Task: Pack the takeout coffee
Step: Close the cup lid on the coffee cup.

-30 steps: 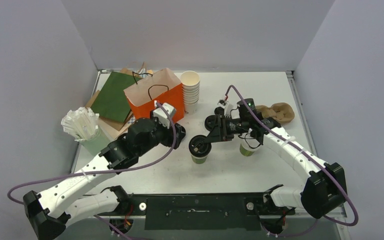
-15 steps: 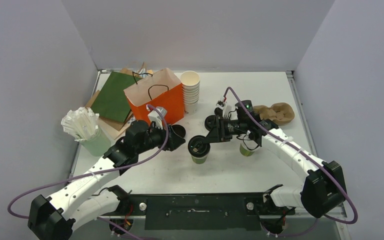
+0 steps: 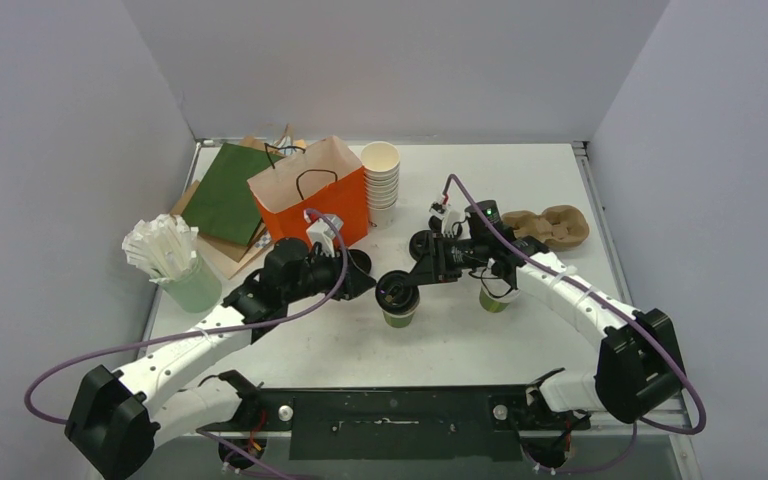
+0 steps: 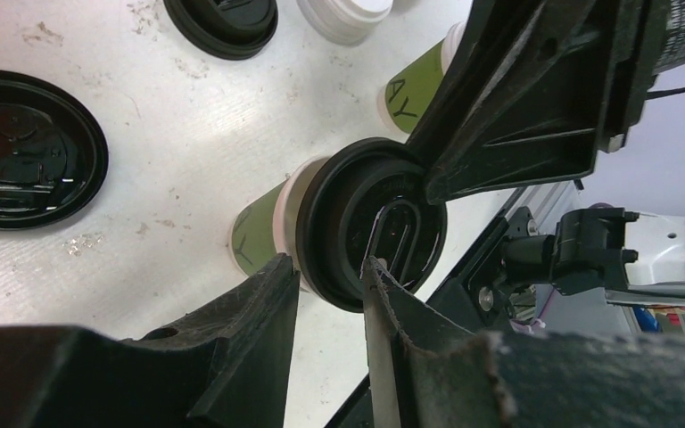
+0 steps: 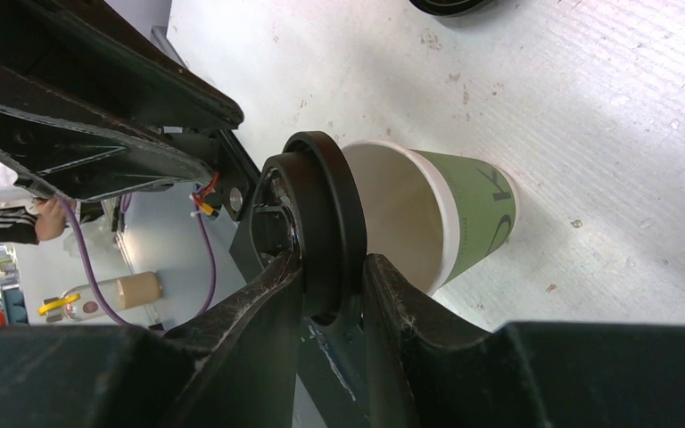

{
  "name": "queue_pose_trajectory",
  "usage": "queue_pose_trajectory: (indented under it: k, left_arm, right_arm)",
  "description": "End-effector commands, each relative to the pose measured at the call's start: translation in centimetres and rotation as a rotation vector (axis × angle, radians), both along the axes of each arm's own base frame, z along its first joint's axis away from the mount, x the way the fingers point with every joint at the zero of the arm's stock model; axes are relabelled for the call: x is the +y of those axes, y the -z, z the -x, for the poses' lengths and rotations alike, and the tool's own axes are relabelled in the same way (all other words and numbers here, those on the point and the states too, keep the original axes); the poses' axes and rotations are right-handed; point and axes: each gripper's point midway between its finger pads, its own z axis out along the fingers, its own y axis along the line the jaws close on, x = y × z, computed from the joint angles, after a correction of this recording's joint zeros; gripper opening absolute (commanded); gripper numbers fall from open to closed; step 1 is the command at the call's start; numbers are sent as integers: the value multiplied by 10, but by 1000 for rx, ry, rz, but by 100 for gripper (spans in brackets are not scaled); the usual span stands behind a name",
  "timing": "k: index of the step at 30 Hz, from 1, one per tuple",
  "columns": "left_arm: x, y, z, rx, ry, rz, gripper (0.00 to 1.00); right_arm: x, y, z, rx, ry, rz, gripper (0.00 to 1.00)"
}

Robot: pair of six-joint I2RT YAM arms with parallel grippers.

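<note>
An olive-green takeout coffee cup (image 3: 398, 316) (image 4: 254, 236) (image 5: 473, 214) stands mid-table. My right gripper (image 3: 408, 284) (image 5: 330, 259) is shut on the edge of a black lid (image 3: 398, 290) (image 4: 366, 232) (image 5: 325, 205). It holds the lid tilted against the cup's mouth, which still gapes on one side. My left gripper (image 3: 368, 276) (image 4: 330, 266) sits just left of that lid. Its jaws are narrowed but apart with nothing between them. A second green cup (image 3: 493, 298) (image 4: 410, 85) stands under the right arm, its top hidden.
An orange paper bag (image 3: 310, 195) stands open behind the left gripper, beside a stack of white cups (image 3: 381, 180). Loose black lids (image 3: 422, 243) (image 4: 27, 160) lie nearby. A green cup of straws (image 3: 170, 262) is at the left and a brown carrier (image 3: 552, 225) at the right.
My left arm has stretched right toward the cup and its jaws have narrowed. The right gripper and its lid have barely moved.
</note>
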Motion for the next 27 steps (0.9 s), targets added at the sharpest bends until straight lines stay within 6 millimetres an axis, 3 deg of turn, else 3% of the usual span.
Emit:
queue_pose_trajectory:
  k: [1, 22, 24, 27]
  left_arm:
    - [-5, -2, -6, -20, 8, 27, 30]
    - [-13, 29, -2, 63, 49, 8, 31]
    - [-14, 32, -2, 70, 54, 8, 31]
    - [-15, 34, -2, 76, 60, 8, 31]
  right_arm:
    - [4, -1, -8, -67, -14, -5, 20]
    - [2, 13, -6, -40, -9, 9, 22]
    - [2, 12, -6, -43, -7, 8, 25]
    - [1, 12, -8, -46, 0, 16, 39]
